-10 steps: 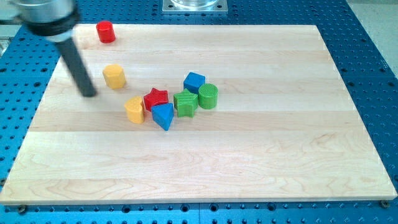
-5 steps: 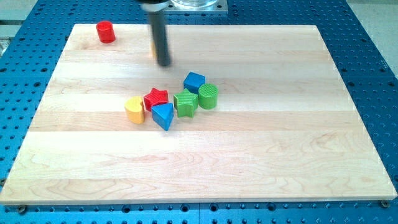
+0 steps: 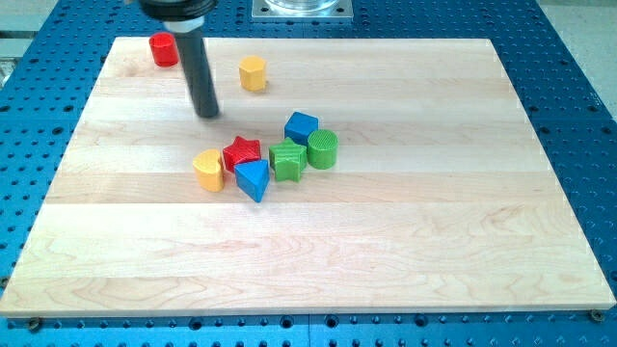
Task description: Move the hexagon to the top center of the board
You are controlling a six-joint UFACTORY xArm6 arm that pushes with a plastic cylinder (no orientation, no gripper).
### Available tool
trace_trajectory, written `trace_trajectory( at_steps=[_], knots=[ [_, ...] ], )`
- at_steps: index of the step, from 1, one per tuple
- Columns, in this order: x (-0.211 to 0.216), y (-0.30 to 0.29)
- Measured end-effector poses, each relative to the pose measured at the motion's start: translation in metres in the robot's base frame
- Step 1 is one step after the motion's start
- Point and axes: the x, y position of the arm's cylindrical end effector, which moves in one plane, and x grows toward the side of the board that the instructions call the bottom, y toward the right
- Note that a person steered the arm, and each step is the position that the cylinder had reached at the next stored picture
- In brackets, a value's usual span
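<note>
The yellow hexagon block (image 3: 253,73) stands near the view's top, a little left of the board's centre line. My tip (image 3: 208,113) rests on the board below and to the left of it, apart from it, and above the cluster of blocks. The rod rises from the tip to the view's top left.
A red cylinder (image 3: 164,49) stands at the top left corner. A cluster sits mid-board: a yellow rounded block (image 3: 208,171), a red star (image 3: 242,152), a blue triangle (image 3: 253,179), a green star-like block (image 3: 287,160), a blue cube (image 3: 302,127) and a green cylinder (image 3: 323,149).
The yellow hexagon has moved from the left part of the board up and right to near the top centre. My tip swept right with it, then drew back down-left.
</note>
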Motion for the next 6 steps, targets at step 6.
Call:
trace_trajectory(
  at_steps=[6],
  knots=[
    [-0.073,0.104]
  ],
)
